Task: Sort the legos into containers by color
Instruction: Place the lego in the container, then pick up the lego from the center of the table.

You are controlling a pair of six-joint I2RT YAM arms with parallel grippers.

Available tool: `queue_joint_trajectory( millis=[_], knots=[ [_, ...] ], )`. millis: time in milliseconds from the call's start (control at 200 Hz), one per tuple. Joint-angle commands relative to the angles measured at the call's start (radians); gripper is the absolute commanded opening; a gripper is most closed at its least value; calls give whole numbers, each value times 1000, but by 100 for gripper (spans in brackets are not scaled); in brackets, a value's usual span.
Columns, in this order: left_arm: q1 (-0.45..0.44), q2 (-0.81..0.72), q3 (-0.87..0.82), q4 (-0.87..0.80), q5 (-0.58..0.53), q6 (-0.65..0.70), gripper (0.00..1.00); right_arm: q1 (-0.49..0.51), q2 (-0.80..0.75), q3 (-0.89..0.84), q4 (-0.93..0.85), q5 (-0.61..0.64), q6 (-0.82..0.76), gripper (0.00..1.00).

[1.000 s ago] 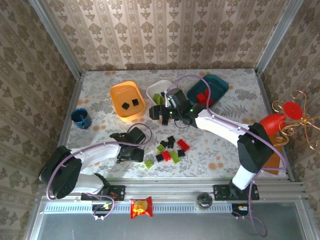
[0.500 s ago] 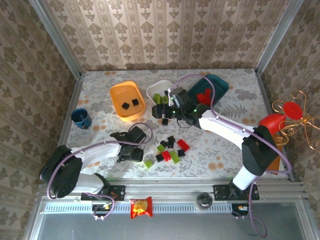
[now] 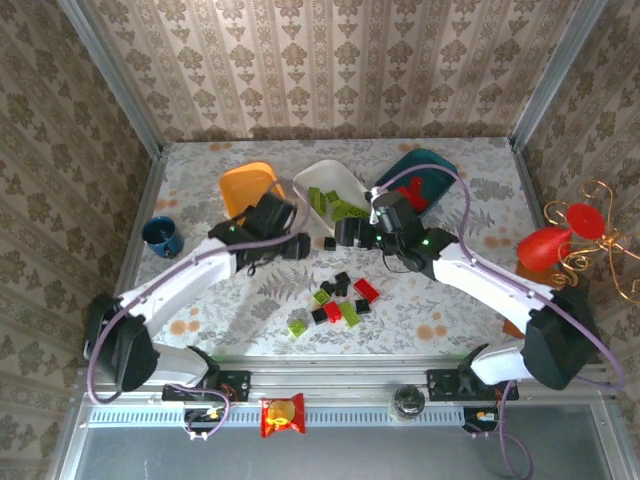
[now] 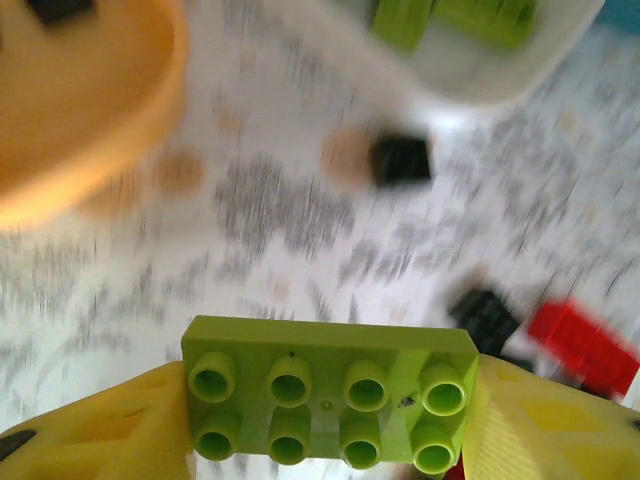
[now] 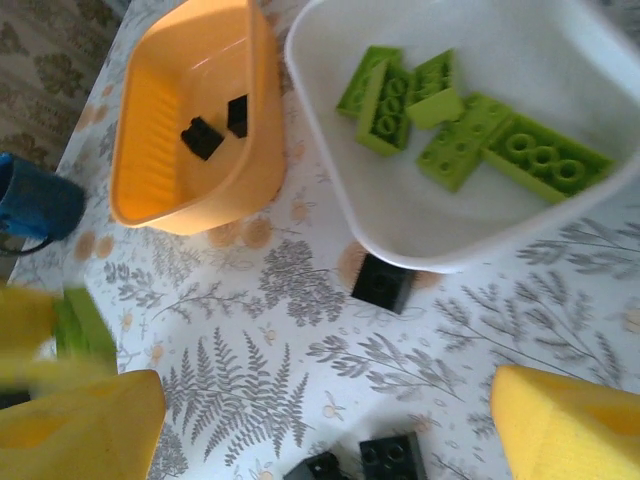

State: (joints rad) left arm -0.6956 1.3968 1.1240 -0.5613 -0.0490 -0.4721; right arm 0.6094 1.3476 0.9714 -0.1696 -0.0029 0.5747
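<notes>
White arms (image 3: 180, 285), black joints (image 3: 558, 345), purple cables (image 3: 466, 210); yellow-fingered left hand (image 4: 330, 420) and right hand (image 5: 325, 425).

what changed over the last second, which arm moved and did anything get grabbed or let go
The left tool lifted away from the loose pile and swung up toward the orange tub and white tub, shut on a lime green brick. The right tool, open and empty, drew back to the right off the white tub. The pile, both tubs and the blue cup stayed put.
</notes>
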Motion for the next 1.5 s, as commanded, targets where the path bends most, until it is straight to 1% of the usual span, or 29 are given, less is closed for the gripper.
queue_joint_trajectory(
  millis=[0, 85, 210, 390, 445, 505, 605, 745, 885, 1035, 1145, 1205, 1270, 1345, 1415, 1495],
  knots=[
    [25, 141, 166, 89, 35, 90, 54, -8, -68, -34, -36, 59, 28, 86],
    [44, 285, 327, 95, 65, 114, 53, -8, -91, -53, -63, 71, 32, 86],
    [70, 489, 527, 60, 92, 129, 53, -8, -125, -83, -81, 73, 43, 86],
    [88, 691, 717, 7, 123, 125, 54, -7, -143, -108, -111, 51, 47, 86],
    [88, 737, 768, -18, 130, 124, 56, -5, -143, -114, -119, 36, 50, 86],
    [90, 767, 807, -35, 134, 120, 61, -2, -137, -117, -137, 18, 52, 86],
    [94, 767, 836, -27, 165, 98, 71, 8, -111, -125, -173, -1, 53, 86],
    [94, 682, 824, 12, 214, 73, 79, 25, -42, -137, -196, -15, 55, 86],
    [80, 517, 694, 110, 252, 42, 88, 56, 54, -108, -166, -7, 54, 87],
    [58, 284, 438, 233, 248, 19, 93, 90, 172, -44, -149, 38, 36, 86],
    [51, 107, 223, 288, 218, 3, 96, 97, 241, -9, -140, 46, 14, 81],
    [42, 13, 112, 292, 180, 2, 98, 103, 269, 12, -130, 60, 11, 81],
    [28, -89, -11, 287, 123, 8, 100, 113, 296, 33, -99, 78, 19, 83],
    [13, -205, -148, 289, 64, -1, 100, 134, 323, 47, -49, 135, 42, 85],
    [8, -295, -258, 290, 45, -27, 100, 153, 358, 63, -4, 197, 71, 85],
    [9, -384, -343, 273, 27, -56, 100, 162, 408, 83, 33, 253, 117, 84]
  ],
)
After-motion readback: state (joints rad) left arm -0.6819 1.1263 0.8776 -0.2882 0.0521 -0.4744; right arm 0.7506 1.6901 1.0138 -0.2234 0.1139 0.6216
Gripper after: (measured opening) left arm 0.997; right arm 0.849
